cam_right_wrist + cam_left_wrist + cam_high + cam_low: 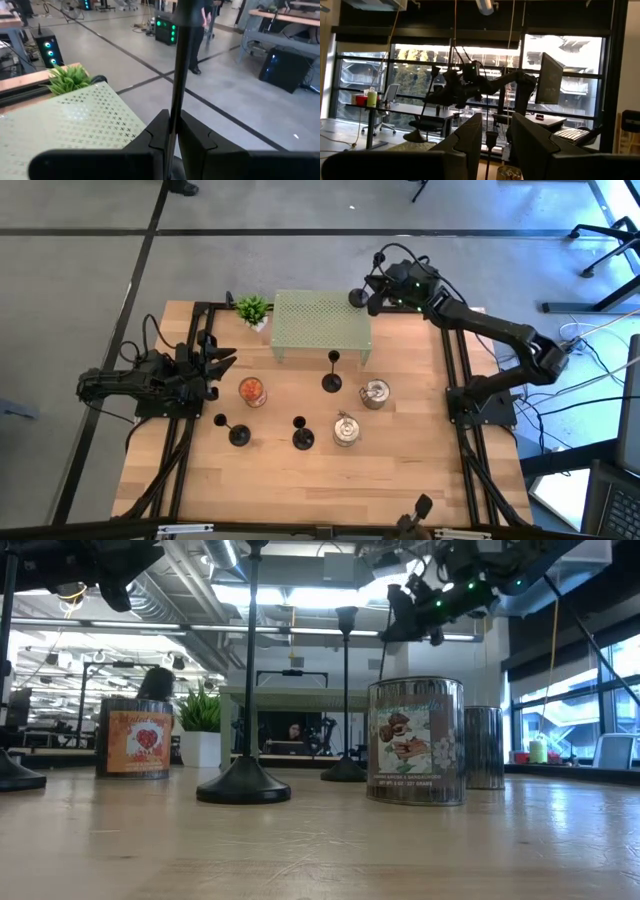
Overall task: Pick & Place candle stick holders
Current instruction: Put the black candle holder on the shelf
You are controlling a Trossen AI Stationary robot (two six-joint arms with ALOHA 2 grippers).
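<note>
Three black candlesticks stand on their disc bases on the wooden table: one in front of the green shelf (pixel 331 383), two nearer the front edge (pixel 239 435) (pixel 302 440). My right gripper (pixel 368 295) is shut on a fourth candlestick (pixel 357 298) over the far right corner of the green perforated shelf (pixel 322 325). The left wrist view shows this candlestick (pixel 426 102) tilted, its base low, close above the shelf. Whether the base touches the shelf cannot be told. My left gripper (pixel 228 360) is open and empty at the table's left edge. My right gripper pinches the candlestick's thin stem (pixel 175 95) between its two fingers, about midway along it. The fingers come from the table's far right side and lie across the stem. The candlestick is tilted, its base (pixel 415 136) lowest, over the shelf.
A glass jar with orange contents (pixel 252 391) and two silver tins (pixel 375 393) (pixel 346 430) stand among the candlesticks. A small green plant (pixel 252 310) stands at the shelf's left end. Bare wood lies along the table's front edge (pixel 320 490).
</note>
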